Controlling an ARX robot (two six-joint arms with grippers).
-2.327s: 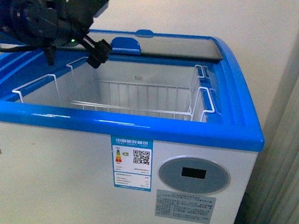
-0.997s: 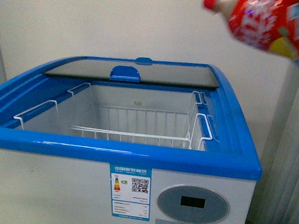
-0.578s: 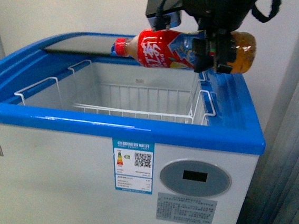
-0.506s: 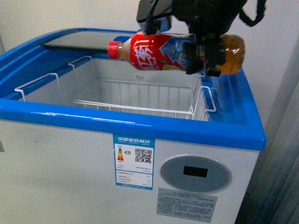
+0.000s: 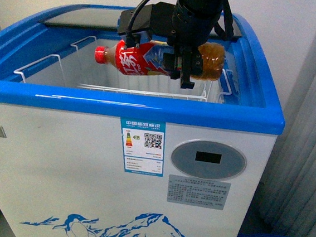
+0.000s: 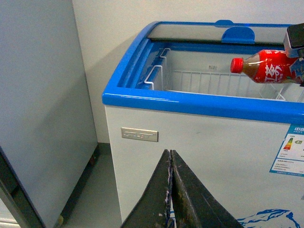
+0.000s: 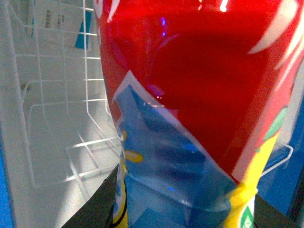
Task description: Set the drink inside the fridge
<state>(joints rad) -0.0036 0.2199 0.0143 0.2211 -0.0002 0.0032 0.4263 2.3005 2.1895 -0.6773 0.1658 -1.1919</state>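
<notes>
Right hand clamped on red-capped tea bottle, held horizontal over the wire basket in the open fridge; left hand empty, fingers pressed together, beside the fridge front.

The right claw covers the drink label's lower edge.
</notes>
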